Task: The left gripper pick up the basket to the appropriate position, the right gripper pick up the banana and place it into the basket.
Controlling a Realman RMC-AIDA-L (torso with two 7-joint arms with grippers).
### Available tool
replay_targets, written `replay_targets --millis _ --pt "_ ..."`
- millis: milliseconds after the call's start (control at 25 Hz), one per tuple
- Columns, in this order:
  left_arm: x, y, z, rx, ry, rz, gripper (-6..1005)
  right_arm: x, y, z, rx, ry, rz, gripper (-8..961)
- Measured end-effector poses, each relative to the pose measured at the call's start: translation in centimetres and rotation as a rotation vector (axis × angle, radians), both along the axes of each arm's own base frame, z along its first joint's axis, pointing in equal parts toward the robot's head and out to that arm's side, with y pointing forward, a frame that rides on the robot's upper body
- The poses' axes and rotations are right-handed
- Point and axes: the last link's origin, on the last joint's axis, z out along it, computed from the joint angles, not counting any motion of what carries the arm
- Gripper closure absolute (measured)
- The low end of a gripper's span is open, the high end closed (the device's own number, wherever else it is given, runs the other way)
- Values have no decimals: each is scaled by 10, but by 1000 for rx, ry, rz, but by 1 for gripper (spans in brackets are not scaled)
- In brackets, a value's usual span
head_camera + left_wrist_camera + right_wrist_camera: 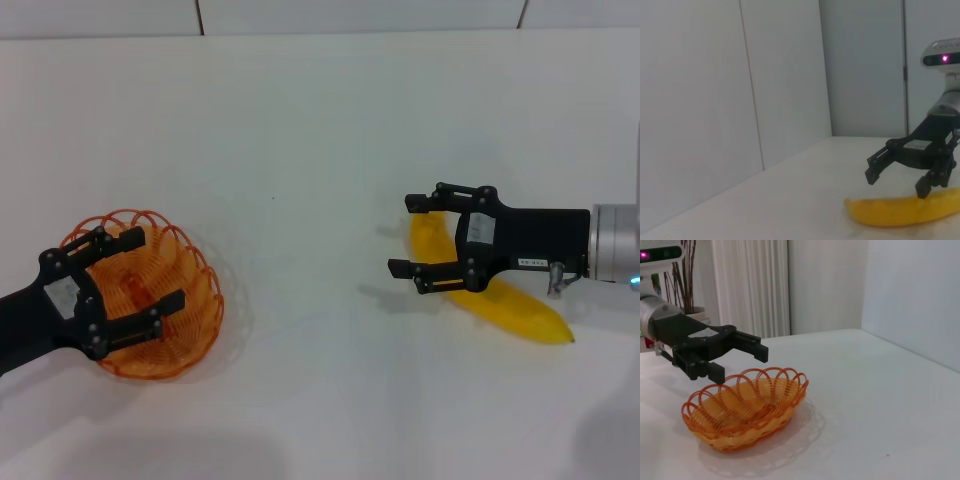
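Note:
The orange wire basket [185, 300] sits on the white table at the left, also seen in the right wrist view as basket [745, 410]. My left gripper [128, 280] is open above it, one finger near the far rim and one over the inside; the same left gripper [740, 365] hangs just over the rim. At the right the yellow banana [510, 305] lies flat on the table. My right gripper [403, 234] is open and low over the banana's far end, fingers either side. From the left wrist, that right gripper [897, 182] sits just above the banana [890, 212].
The white table [300, 150] stretches wide between the basket and the banana. A pale wall [350, 15] runs along its far edge. A plant by curtains [687, 275] stands beyond the table.

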Motion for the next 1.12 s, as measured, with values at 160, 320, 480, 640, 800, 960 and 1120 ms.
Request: replay_targets --millis 160,320,480,640,800,960,1120 --pt "0 0 0 0 0 0 138 0 0 0 2 -1 1 62" --pt "0 0 0 0 0 0 138 0 0 0 1 0 2 63" --pt "0 0 0 2 -1 1 137 0 0 0 -1 2 3 64" --pt "-1 6 10 56 -35 38 137 0 -1 0 -2 3 4 65" --pt "2 25 38 79 -109 131 137 -1 0 0 -4 5 4 66" --pt "8 44 68 -2 -145 261 137 -3 2 1 -5 6 9 67" --pt "12 66 101 -111 -60 402 137 -4 3 1 -1 12 10 69"
